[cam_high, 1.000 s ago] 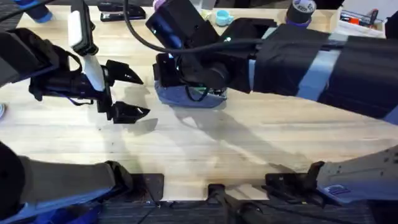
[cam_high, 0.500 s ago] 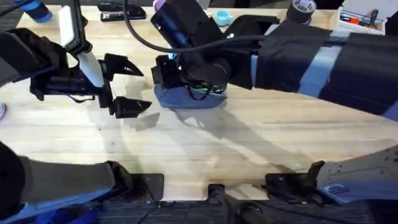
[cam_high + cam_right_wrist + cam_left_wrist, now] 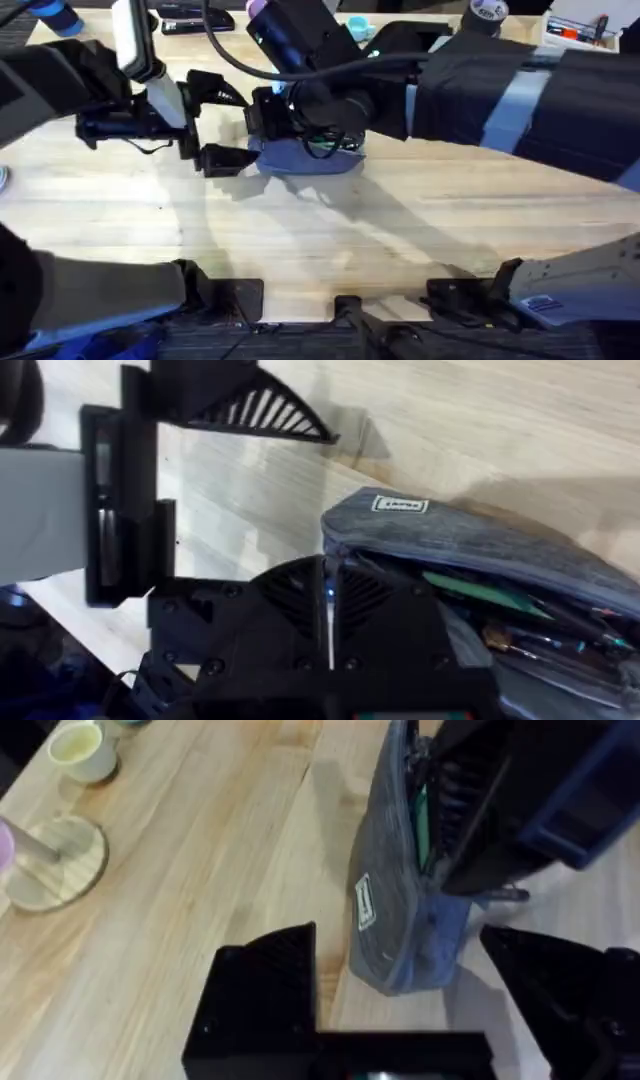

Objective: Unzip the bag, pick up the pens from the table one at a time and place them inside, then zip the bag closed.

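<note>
Grey-blue bag (image 3: 305,157) | between open left end effector (image 3: 228,128) fingers | right closed

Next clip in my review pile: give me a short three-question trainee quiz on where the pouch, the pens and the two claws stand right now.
1. True or false: the grey-blue fabric pencil pouch is zipped fully closed.
2. Which claw has its fingers spread apart beside the pouch's end? A) left claw B) right claw
3. Fill in: a green pen lies ___ the pouch.

Key: 1 false, since the zipper gapes and pens show within. 2 A; the right claw sits closed at the pouch's zipper edge, though what it pinches is hidden. 3 inside.
</note>
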